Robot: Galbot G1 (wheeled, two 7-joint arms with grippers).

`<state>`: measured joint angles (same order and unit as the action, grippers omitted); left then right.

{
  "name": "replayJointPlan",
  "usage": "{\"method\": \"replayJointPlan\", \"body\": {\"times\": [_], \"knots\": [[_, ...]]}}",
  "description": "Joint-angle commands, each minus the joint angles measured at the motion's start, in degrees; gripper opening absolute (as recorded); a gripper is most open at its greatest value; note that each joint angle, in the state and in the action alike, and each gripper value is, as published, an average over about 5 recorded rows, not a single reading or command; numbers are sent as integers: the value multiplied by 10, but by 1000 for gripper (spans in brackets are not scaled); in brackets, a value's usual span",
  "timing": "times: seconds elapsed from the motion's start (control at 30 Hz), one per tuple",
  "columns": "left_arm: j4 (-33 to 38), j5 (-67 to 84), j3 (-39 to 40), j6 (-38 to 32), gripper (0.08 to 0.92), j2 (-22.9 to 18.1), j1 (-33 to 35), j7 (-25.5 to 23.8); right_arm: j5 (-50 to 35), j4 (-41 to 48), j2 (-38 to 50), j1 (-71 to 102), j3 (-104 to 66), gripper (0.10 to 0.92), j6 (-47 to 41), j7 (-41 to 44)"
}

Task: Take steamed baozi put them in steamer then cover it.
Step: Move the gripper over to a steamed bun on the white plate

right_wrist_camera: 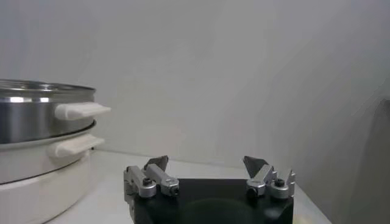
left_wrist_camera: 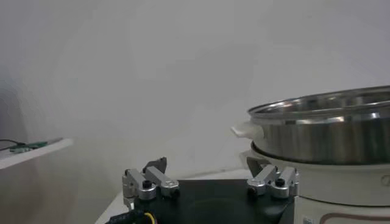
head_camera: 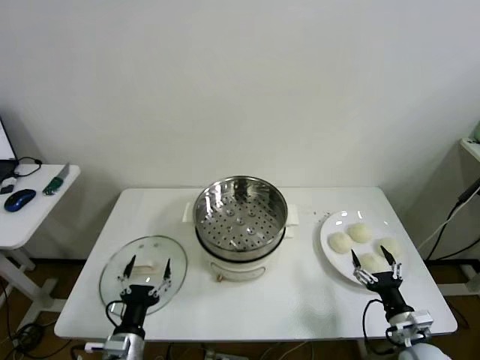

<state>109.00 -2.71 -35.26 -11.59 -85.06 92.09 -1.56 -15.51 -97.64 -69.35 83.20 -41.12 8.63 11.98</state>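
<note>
Your right gripper (head_camera: pixel 374 257) hung open over the buns (head_camera: pixel 360 233) on the plate (head_camera: pixel 327 241); left gripper (head_camera: pixel 148 265) open above the lid (head_camera: pixel 142 270). Steamer (head_camera: pixel 240 214) sat between, uncovered.

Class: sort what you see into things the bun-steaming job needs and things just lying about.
Needed: buns on the plate; steamer; glass lid; left gripper; right gripper.
Lying about: side table with mouse.
</note>
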Motion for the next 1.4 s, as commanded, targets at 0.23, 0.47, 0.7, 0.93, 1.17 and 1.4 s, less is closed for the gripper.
{"method": "replayJointPlan", "body": {"times": [0.23,0.47,0.7,0.93,1.17,1.4], "knots": [[3,0,8,-1,823,13,5,8,85,55,283,-118,39,823,-168,236],[-2,5,12,-5,823,19,9,11,128,182,427,-310,207,823,-144,385],[-3,13,12,-3,823,22,7,11,214,270,463,-580,490,823,-117,512],[-7,16,9,2,823,22,2,11,263,428,383,-835,728,823,-56,591],[-9,26,0,6,823,23,-1,11,289,559,268,-922,821,823,-23,611],[-13,31,-6,7,823,26,-1,11,311,650,190,-915,823,823,-10,596]]}}
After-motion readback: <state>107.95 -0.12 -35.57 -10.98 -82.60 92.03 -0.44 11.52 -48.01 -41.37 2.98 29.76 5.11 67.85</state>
